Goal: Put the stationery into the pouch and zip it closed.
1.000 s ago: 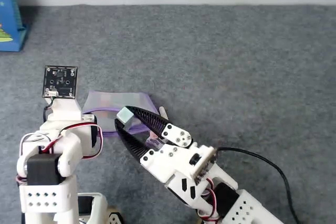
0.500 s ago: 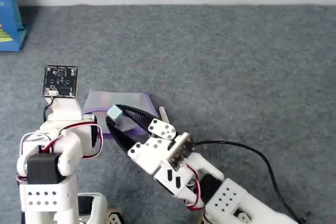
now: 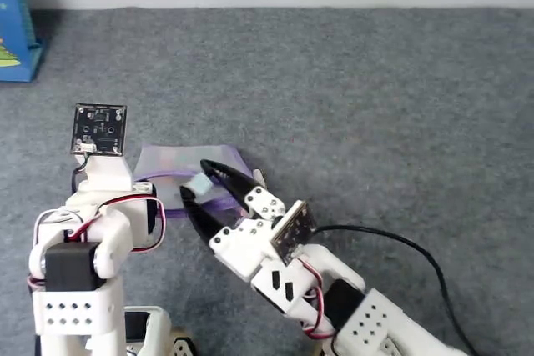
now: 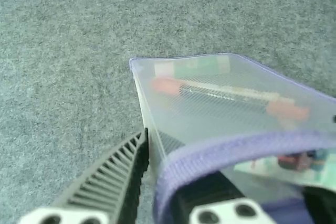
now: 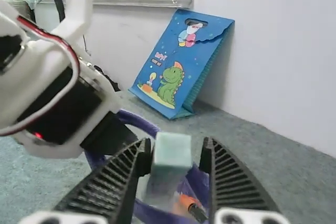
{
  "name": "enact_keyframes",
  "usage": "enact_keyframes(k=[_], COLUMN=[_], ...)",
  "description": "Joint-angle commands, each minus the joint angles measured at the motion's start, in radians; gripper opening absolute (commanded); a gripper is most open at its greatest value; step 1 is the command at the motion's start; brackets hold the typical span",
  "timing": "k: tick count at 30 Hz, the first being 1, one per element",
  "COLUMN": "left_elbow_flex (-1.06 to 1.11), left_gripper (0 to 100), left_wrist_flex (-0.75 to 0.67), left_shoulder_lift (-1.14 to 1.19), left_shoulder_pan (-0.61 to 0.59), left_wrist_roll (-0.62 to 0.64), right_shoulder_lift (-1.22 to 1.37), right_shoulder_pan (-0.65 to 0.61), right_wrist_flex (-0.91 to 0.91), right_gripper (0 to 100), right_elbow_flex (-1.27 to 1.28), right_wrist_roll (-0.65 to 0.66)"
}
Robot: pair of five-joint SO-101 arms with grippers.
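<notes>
Jaws of the right gripper [image 3: 194,179] are releasing a pale eraser block [image 5: 171,153] over the 6 o'clock mouth of the pouch [image 3: 177,160]. The left gripper [image 4: 157,163] pinches the pouch's rim. Risk: a mistimed release drops the block outside, or a jaw strike collapses the opening.

eraser [image 5: 170,153] above pouch [image 4: 173,80] mouth, pens [image 4: 220,91] inside pouch

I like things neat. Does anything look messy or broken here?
Nothing looks spilled or broken. The left gripper pinches the purple rim of the pouch, holding it open, with pens inside. The right gripper is releasing a pale green block at the opening.
</notes>
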Motion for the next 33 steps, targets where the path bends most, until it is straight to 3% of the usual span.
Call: enact_keyframes(k=[1,10,17,24,29,33], left_elbow_flex=[-0.005,-0.007,-0.005,-0.013,-0.015,-0.042], left_gripper=[1,1,1,1,1,1], left_wrist_flex=[-0.026,-0.026,-0.026,-0.028,-0.025,-0.023], left_shoulder_lift=[0.009,0.008,0.003,0.003,0.003,0.009], left_shoulder_pan=[-0.003,-0.003,-0.014,-0.083,-0.089,-0.192], left_wrist_roll=[0.008,0.008,0.008,0.008,0.005,-0.025], right_shoulder_lift=[-0.116,-0.251,-0.22,0.038,0.315,0.526], right_shoulder_pan=[0.025,0.097,0.348,0.504,0.535,0.527], right_wrist_flex=[0.12,0.341,0.768,0.987,1.075,1.182], right_gripper=[15.0,14.8,14.8,14.7,14.7,15.0], right_elbow_flex=[-0.054,-0.061,-0.226,-0.382,-0.505,-0.643], right_wrist_roll=[-0.017,-0.025,-0.316,-0.382,-0.382,-0.382])
